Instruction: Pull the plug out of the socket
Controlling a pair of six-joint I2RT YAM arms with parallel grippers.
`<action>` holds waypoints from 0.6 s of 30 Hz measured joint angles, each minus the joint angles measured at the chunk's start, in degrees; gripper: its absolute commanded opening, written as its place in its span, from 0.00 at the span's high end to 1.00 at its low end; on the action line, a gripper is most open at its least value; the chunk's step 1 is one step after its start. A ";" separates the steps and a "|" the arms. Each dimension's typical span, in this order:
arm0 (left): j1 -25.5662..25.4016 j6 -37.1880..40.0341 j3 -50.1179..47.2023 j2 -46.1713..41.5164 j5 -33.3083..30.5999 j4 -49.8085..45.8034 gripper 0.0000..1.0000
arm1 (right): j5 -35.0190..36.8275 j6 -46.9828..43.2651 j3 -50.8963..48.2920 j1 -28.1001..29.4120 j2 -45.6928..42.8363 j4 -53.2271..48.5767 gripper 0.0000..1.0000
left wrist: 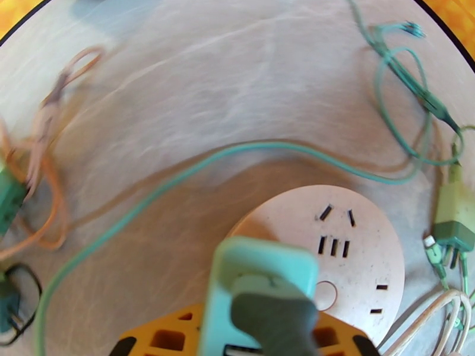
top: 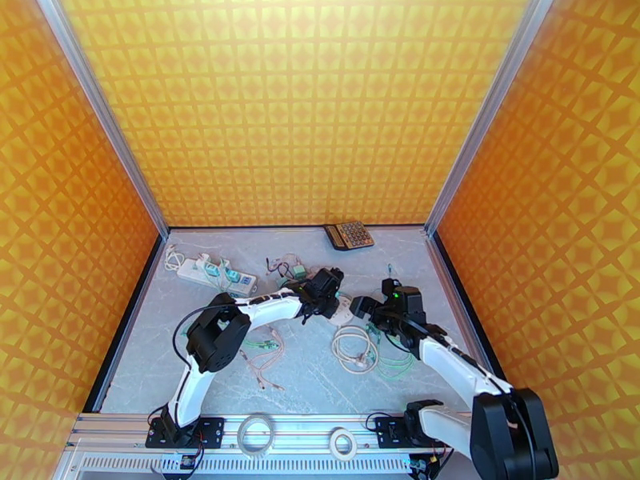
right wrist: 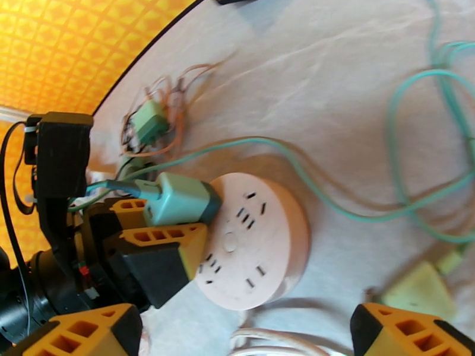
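The light green plug (right wrist: pixel 178 200) rests against the top of the round pinkish-white socket (right wrist: pixel 255 241) near its left edge; its prongs are hidden. My left gripper (left wrist: pixel 261 327) is shut on the plug (left wrist: pixel 261 274), its yellow-and-black fingers (right wrist: pixel 157 247) clamped on the plug's sides. A green cord (left wrist: pixel 178 179) runs off from the plug across the table. My right gripper (right wrist: pixel 243 333) stands open just to the right of the socket, touching nothing. From above, the left gripper (top: pixel 324 288) and right gripper (top: pixel 370 306) flank the socket (top: pixel 344 312).
A calculator (top: pixel 349 234) lies by the back wall and a white power strip (top: pixel 216 272) at the back left. A coiled white cable (top: pixel 354 346), loose green cords (top: pixel 396 363), pink cables (top: pixel 260 363) and another green adapter (left wrist: pixel 454 218) surround the socket.
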 measured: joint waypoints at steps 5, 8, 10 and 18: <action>-0.02 -5.22 -1.25 -0.96 -2.80 -0.83 0.73 | -2.84 2.32 2.03 2.71 5.35 3.98 0.70; 0.00 -6.99 -1.97 -1.53 -3.76 -1.11 0.66 | -3.67 3.78 4.28 4.79 10.21 5.97 0.77; 0.00 -7.39 -2.03 -1.60 -4.00 -1.25 0.62 | -3.91 4.24 5.49 5.77 13.46 7.26 0.91; 0.07 -5.35 -0.74 -1.60 -4.37 -3.98 0.55 | -4.81 6.12 6.86 6.16 23.02 10.95 1.00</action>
